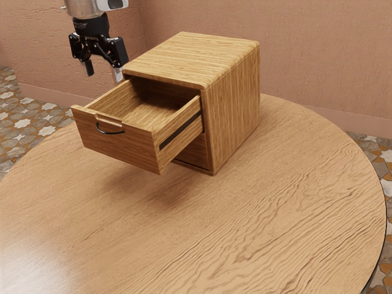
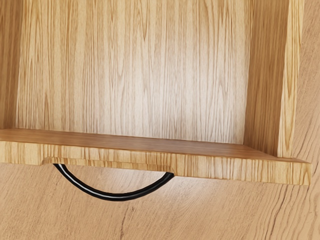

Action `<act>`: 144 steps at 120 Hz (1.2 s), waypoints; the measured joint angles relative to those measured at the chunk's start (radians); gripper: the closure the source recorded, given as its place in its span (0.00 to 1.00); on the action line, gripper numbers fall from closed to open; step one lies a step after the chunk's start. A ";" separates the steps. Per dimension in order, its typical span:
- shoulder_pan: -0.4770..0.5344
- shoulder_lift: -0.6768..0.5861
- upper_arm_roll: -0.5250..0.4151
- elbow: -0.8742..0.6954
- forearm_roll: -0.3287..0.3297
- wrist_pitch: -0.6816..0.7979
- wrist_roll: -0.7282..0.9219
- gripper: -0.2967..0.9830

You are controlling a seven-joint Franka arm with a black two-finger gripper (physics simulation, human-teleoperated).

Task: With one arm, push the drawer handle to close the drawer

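Observation:
In the exterior view my gripper (image 1: 103,72) hangs at the upper left, above and behind the drawer, with its two fingers spread apart and nothing between them. The upper drawer (image 1: 122,146) stands pulled far out of the wooden cabinet (image 1: 233,101), its inside bare. A curved black handle (image 1: 109,131) sits on the drawer's front panel, not touched by the gripper. From above, the wrist view has the drawer's front edge (image 2: 220,168), its floor and the black handle (image 2: 117,198) bowing outward from that edge.
The cabinet stands on a round wooden table (image 1: 245,226). Below the pulled-out drawer a lower compartment front (image 1: 196,151) sits within the cabinet. Pink walls rise behind the table.

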State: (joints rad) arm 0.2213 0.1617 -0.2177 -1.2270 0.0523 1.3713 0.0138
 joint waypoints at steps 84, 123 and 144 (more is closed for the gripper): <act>0.093 -0.213 -0.005 0.023 -0.088 -0.138 -0.030 0.23; 0.067 -0.636 -0.019 -0.686 -0.147 0.052 -0.017 0.23; 0.076 -0.658 -0.017 -0.819 -0.158 0.132 -0.004 0.23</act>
State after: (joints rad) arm 0.2977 -0.4968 -0.2350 -2.0457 -0.1053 1.5035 0.0099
